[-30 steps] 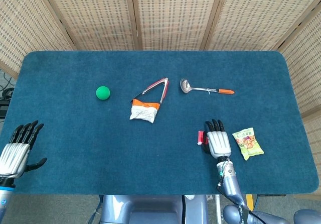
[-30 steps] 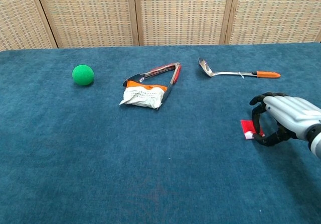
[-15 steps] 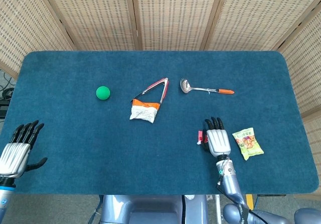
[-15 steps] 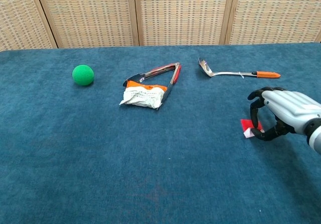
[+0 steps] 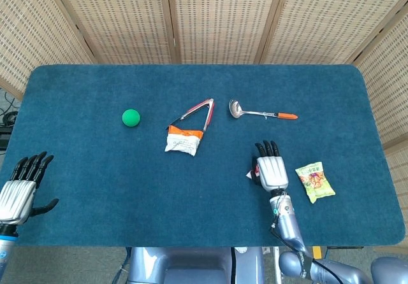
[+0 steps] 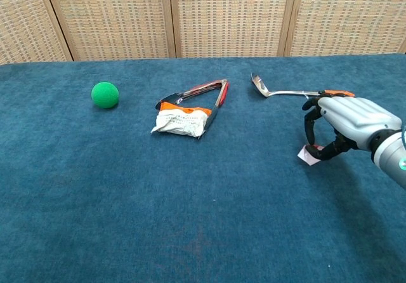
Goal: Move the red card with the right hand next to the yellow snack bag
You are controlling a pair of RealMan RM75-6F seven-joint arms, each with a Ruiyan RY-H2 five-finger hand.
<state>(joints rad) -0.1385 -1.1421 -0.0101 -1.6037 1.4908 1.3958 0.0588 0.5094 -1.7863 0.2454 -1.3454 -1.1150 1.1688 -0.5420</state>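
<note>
The right hand [image 6: 346, 123] hovers over the blue desk [image 5: 95, 169], fingers [image 6: 310, 119] curled down and pinching the red card [image 6: 308, 155], which hangs tilted with its pale underside showing. In the head view the hand [image 5: 271, 171] covers nearly all of the card; only a sliver shows at its 9 o'clock edge. The yellow bag [image 5: 314, 181] lies flat on the desk just beside the hand, at its 3 o'clock, apart from it. The left hand [image 5: 18, 190] sits at the desk's near-left corner, fingers spread and holding nothing. At 12 o'clock from the right hand lies a spoon [image 5: 261, 113]; farther toward 10 o'clock are tongs [image 5: 197, 111] touching a crumpled wrapper [image 5: 183, 139], and beyond them a green ball [image 5: 131, 117].
</note>
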